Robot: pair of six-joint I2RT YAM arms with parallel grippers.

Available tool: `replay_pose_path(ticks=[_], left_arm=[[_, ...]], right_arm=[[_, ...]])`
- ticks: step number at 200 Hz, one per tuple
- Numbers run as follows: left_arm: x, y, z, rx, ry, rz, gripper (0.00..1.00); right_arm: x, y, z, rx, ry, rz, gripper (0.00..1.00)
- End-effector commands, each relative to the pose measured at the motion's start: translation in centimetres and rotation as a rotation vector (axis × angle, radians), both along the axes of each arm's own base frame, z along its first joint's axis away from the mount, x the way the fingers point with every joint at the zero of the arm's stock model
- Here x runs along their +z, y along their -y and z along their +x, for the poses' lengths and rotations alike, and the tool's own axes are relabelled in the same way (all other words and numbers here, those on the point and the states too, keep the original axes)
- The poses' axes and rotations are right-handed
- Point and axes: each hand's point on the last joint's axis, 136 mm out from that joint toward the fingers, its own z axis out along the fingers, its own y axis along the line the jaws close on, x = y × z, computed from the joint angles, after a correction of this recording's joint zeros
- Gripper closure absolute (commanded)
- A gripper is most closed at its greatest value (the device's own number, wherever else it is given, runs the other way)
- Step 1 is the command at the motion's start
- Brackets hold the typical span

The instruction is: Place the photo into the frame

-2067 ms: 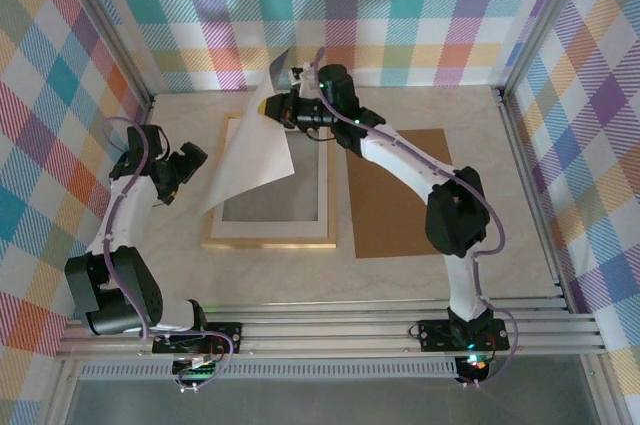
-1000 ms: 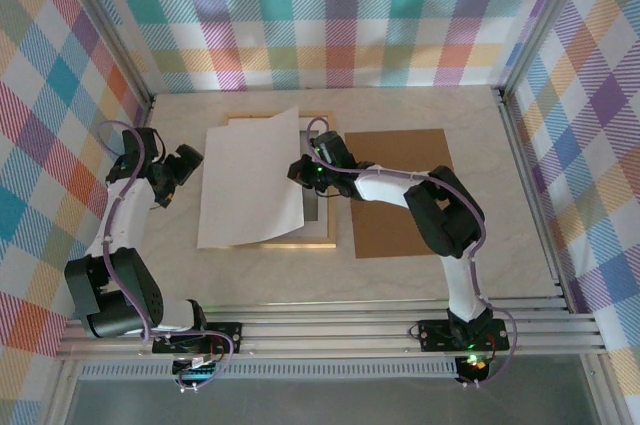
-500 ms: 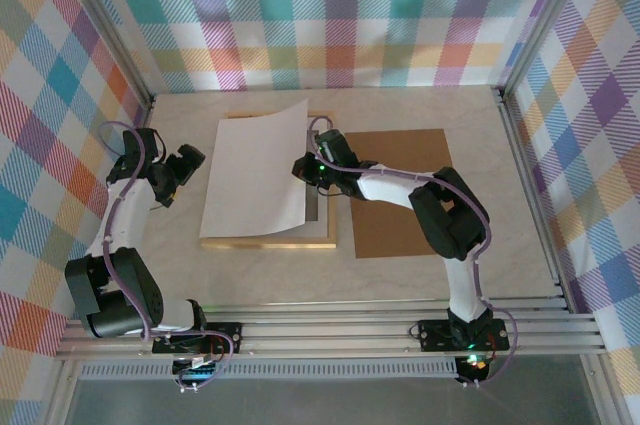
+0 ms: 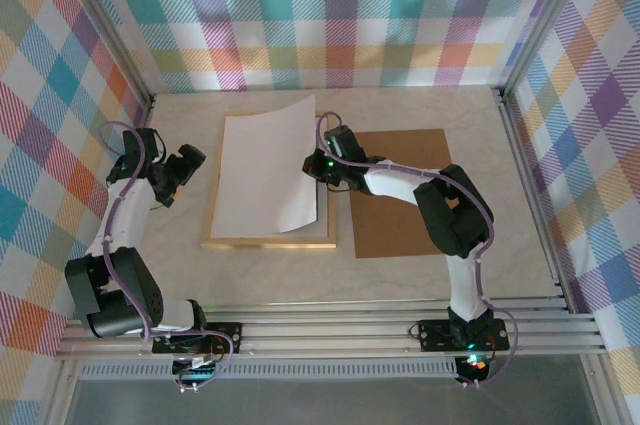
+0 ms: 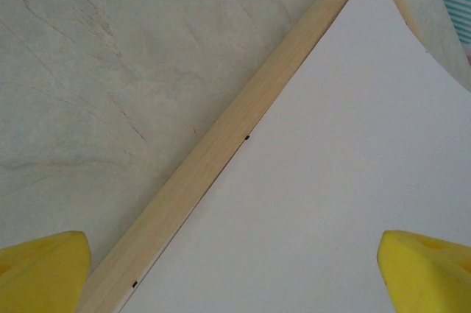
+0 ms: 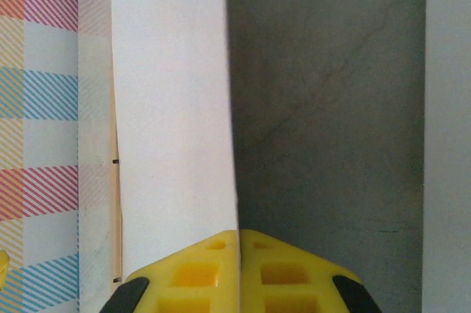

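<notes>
The photo (image 4: 265, 170) shows only its white back and lies over most of the frame (image 4: 270, 242), a light wood rectangle on the table. My right gripper (image 4: 318, 167) is shut on the photo's right edge and holds that edge a little raised. In the right wrist view the yellow fingers (image 6: 191, 276) pinch the photo (image 6: 173, 121) edge-on, with the grey pane (image 6: 324, 107) below. My left gripper (image 4: 185, 167) stands open to the left of the frame, holding nothing. Its view looks down on the frame's wooden rail (image 5: 221, 147) and the photo (image 5: 331, 180).
A brown backing board (image 4: 400, 195) lies flat to the right of the frame, under my right arm. A strip of white mat (image 4: 326, 215) shows along the frame's right side. Checkered walls close in the table on three sides.
My right gripper has carried the photo rightward over the frame, so it now covers the opening more squarely. The left arm has stayed put.
</notes>
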Motion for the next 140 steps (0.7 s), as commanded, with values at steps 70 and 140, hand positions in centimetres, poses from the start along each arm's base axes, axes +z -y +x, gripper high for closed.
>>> replay_pose_path(ticks=[70,140], left_arm=[[-0.28,-0.15,0.06,0.007,0.004,-0.016,0.0],[-0.23,-0.11,0.12,0.007,0.007,-0.02,0.0]], right_arm=[[0.71,-0.52,-0.55,0.002,-0.052,0.047,1.0],[0.35,-0.89,-0.58,0.012,-0.066,0.056,1.0]])
